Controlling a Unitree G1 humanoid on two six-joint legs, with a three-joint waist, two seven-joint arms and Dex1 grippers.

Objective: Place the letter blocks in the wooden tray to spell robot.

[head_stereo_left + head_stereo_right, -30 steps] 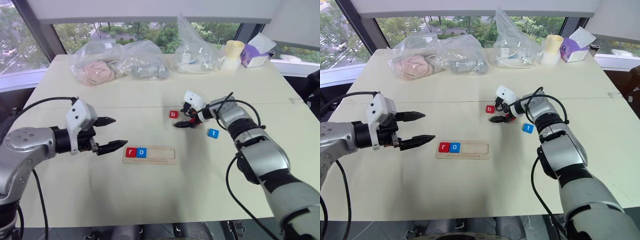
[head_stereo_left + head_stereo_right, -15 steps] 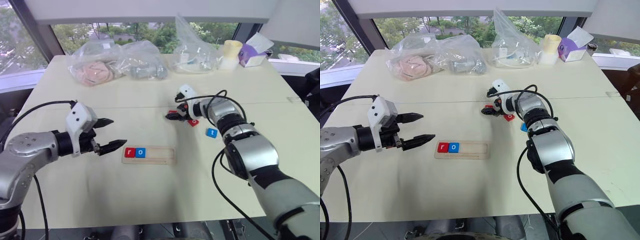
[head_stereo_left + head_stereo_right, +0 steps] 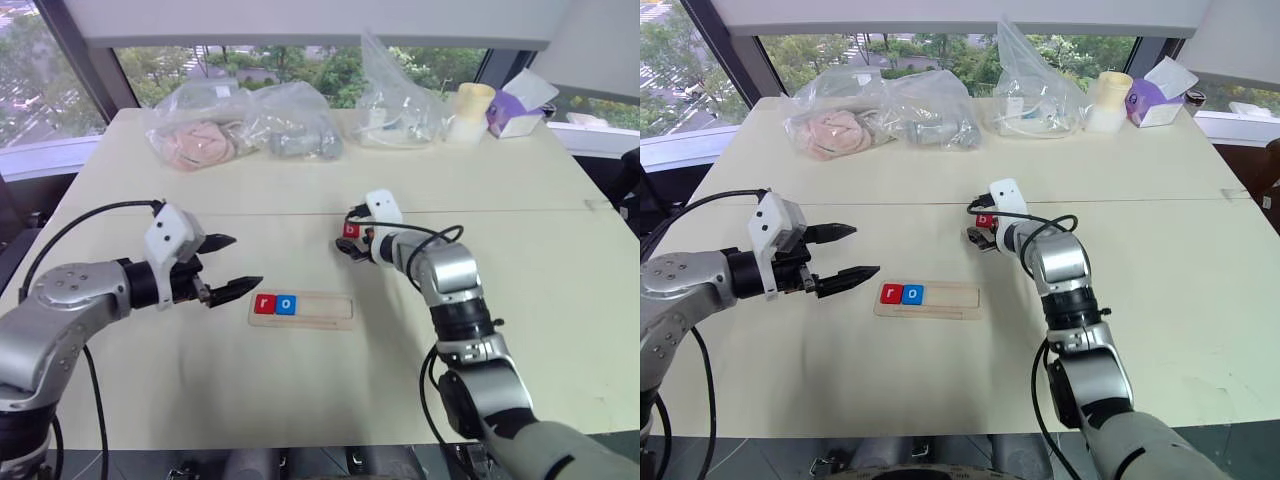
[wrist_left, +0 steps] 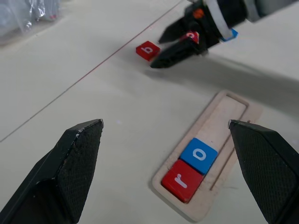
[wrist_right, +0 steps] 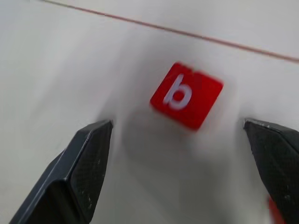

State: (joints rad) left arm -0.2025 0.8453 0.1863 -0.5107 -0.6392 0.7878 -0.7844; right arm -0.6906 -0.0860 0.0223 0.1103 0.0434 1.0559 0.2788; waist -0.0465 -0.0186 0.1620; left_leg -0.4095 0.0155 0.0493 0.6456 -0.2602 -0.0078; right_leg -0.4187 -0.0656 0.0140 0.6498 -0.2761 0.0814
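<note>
On the pale tabletop (image 3: 300,400), the right gripper (image 3: 352,240) hovers, fingers spread, around the red b block (image 5: 186,95). Closing off-centre could skid it away. The left gripper (image 3: 232,265) waits, fingers spread, beside the wooden tray (image 3: 325,310).

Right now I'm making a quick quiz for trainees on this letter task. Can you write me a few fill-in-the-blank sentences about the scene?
1. The wooden tray holds ____ letter blocks.
2. The blue block in the tray shows the letter ____.
3. The open right gripper points at the red block lettered ____.
4. The left gripper holds ____.

Missing words: two; o; b; nothing
</note>
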